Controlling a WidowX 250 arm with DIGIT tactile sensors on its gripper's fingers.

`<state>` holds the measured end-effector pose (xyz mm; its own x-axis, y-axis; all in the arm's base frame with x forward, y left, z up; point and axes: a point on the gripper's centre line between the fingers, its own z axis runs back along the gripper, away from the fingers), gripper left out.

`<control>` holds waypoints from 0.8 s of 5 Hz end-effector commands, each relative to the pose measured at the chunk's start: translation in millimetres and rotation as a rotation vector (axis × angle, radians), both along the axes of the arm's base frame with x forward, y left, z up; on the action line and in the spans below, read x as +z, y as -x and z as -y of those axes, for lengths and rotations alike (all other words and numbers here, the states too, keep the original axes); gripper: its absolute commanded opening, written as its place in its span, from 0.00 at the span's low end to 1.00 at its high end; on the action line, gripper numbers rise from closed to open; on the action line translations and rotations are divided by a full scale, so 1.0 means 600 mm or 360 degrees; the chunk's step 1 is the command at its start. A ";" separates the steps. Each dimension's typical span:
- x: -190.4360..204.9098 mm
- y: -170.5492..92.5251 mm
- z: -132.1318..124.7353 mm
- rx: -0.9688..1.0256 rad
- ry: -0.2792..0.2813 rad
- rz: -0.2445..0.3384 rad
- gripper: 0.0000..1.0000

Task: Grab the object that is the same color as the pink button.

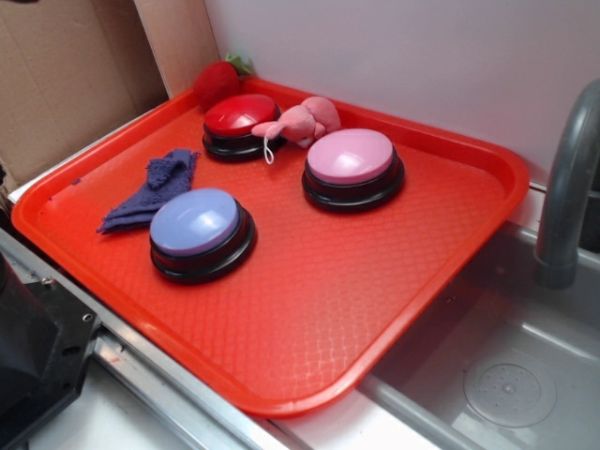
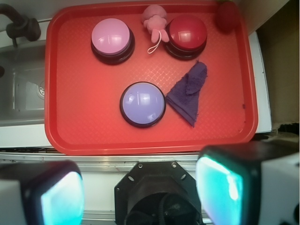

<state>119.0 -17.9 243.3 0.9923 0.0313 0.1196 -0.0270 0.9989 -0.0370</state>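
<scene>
The pink plush toy [image 1: 302, 122] with a thin white loop string lies at the back of the red tray [image 1: 309, 328], between the red button [image 1: 239, 120] and the pink button [image 1: 352, 161]. In the wrist view the toy [image 2: 155, 21] sits at the top, right of the pink button [image 2: 111, 37]. My gripper [image 2: 140, 192] is open and empty, its two fingers wide apart, held high over the robot base, well short of the tray's near edge. The gripper is out of the exterior view.
A lavender-blue button [image 1: 199, 228] stands near the tray's front left, a purple-blue rag [image 1: 155, 186] beside it. A red strawberry toy [image 1: 219, 81] sits in the back corner. A sink [image 1: 506, 375] with a grey faucet [image 1: 567, 187] lies right of the tray. Cardboard stands at the back left.
</scene>
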 end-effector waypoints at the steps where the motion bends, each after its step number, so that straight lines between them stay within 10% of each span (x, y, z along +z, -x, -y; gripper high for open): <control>1: 0.000 0.000 0.000 0.0000 0.0000 0.0000 1.00; 4: -0.046 -0.125 -0.055 0.0845 0.0118 -0.0045 1.00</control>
